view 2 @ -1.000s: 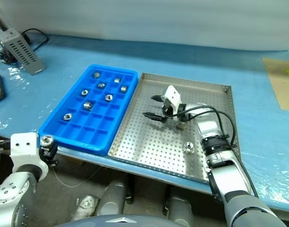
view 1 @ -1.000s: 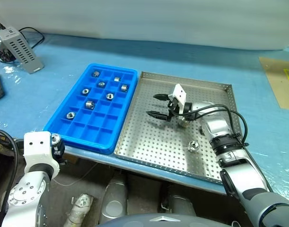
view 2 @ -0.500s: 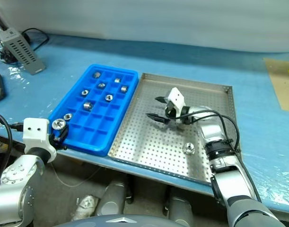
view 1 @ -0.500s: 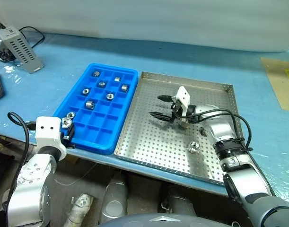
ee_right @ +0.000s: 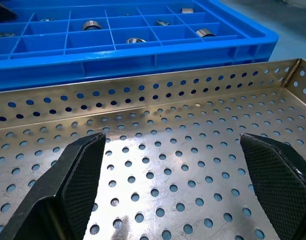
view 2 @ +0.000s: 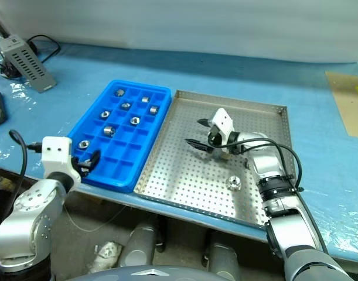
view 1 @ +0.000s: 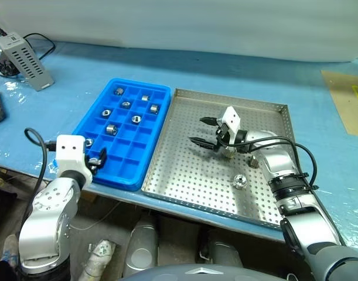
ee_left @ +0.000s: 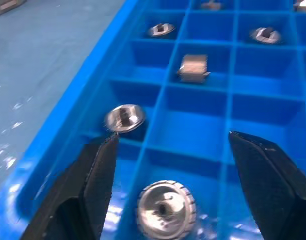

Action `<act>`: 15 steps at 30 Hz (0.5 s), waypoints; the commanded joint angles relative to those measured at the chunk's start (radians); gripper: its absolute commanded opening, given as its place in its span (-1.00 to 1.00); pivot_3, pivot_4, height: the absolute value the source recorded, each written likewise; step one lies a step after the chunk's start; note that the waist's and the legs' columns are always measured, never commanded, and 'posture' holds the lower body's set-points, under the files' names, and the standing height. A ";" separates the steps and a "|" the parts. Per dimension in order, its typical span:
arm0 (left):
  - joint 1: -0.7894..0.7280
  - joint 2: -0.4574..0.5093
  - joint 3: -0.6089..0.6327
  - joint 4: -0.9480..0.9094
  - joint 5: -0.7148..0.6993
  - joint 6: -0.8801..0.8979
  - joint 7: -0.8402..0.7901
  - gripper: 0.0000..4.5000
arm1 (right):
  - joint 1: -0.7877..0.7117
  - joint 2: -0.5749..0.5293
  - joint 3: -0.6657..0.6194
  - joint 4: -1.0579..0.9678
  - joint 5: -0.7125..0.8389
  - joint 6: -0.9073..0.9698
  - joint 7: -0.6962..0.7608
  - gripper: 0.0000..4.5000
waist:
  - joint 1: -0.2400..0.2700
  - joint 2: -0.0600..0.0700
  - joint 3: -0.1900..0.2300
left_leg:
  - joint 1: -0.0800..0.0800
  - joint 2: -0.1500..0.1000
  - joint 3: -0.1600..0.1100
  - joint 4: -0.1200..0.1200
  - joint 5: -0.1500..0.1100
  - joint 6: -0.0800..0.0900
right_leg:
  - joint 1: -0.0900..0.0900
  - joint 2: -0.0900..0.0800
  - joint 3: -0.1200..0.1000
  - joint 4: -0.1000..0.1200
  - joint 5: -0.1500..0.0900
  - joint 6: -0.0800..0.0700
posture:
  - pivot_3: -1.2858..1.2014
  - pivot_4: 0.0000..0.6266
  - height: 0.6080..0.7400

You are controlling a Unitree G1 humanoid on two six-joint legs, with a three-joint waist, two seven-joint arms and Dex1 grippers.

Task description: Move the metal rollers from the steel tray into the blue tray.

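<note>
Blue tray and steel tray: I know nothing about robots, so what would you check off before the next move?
1. Left gripper open: ok.
2. Roller under it sits in a compartment of the blue tray, free of both fingers: ok.
3. Right gripper open above the steel tray: ok.
4. Right gripper lined up on a loose roller in the steel tray: not ok, the nearest lies under the wrist, behind the fingers.
5. Steel tray emptied: not ok.
6. More rollers hidden behind the right gripper: yes, partly hidden.
</note>
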 commanded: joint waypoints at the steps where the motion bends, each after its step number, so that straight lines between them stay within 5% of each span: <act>1: -0.134 0.007 -0.061 0.019 -0.053 -0.086 -0.054 0.65 | 0.027 -0.021 -0.071 -0.110 0.048 0.049 -0.032 1.00 | 0.002 0.000 0.000 | 0.000 0.000 0.000 0.000 0.000 0.000 | 0.000 0.000 0.000 0.000 0.000 0.000 | 0.22 -0.52 1.00; 7: -0.433 0.067 -0.260 0.337 -0.123 -0.346 -0.366 0.65 | 0.131 -0.073 -0.195 -0.364 0.148 0.234 -0.111 1.00 | -0.012 0.000 0.000 | 0.000 -0.001 0.001 0.001 0.000 0.000 | 0.001 0.000 0.002 0.001 0.001 -0.001 | 0.12 -0.52 1.00; 15: -0.624 0.119 -0.484 0.808 -0.071 -0.606 -0.715 0.65 | 0.348 -0.179 -0.335 -0.621 0.170 0.366 -0.226 1.00 | -0.078 0.001 -0.002 | -0.003 -0.001 0.004 -0.001 0.000 0.000 | -0.005 0.000 0.004 0.001 0.004 -0.005 | -0.03 -0.52 1.00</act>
